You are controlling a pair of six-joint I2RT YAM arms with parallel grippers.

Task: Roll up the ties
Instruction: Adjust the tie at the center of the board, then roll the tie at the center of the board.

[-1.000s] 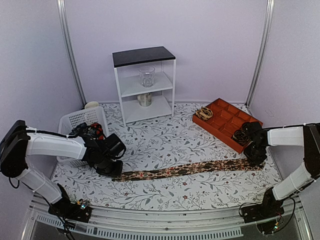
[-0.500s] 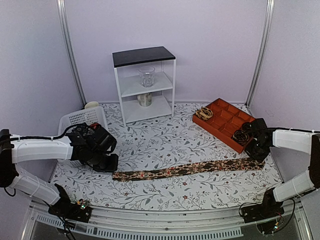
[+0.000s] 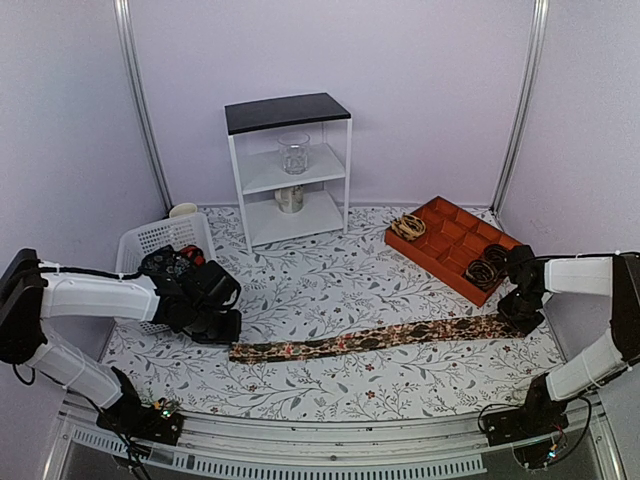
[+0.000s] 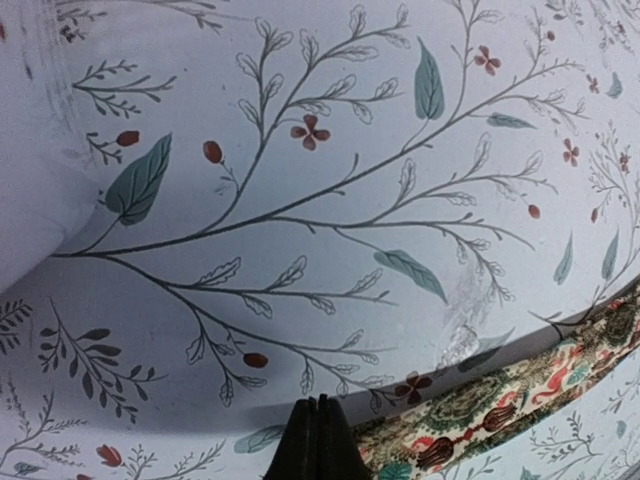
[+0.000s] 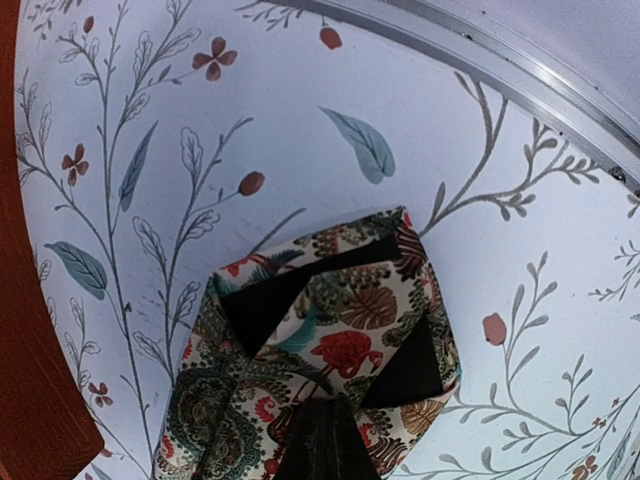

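One tie (image 3: 380, 338), brown with a pale and red floral print, lies stretched flat across the front of the table. My left gripper (image 3: 218, 328) is shut at its narrow left end. In the left wrist view the closed fingertips (image 4: 317, 440) sit just left of the tie's end (image 4: 500, 400), with nothing between them. My right gripper (image 3: 520, 318) is shut over the wide right end. In the right wrist view that end of the tie (image 5: 330, 330) is folded over, showing dark lining, and the closed gripper (image 5: 325, 440) rests above it.
An orange compartment tray (image 3: 440, 240) at the back right holds a pale coil (image 3: 407, 227) and a dark roll (image 3: 484, 270); its edge (image 5: 15, 330) is close to my right gripper. A white shelf (image 3: 290, 170) stands at the back and a white basket (image 3: 150, 240) at the left.
The left gripper drew back to the left, then returned to the narrow end. The right gripper shifted slightly right and nearer over the wide end. The tie stays stretched out.
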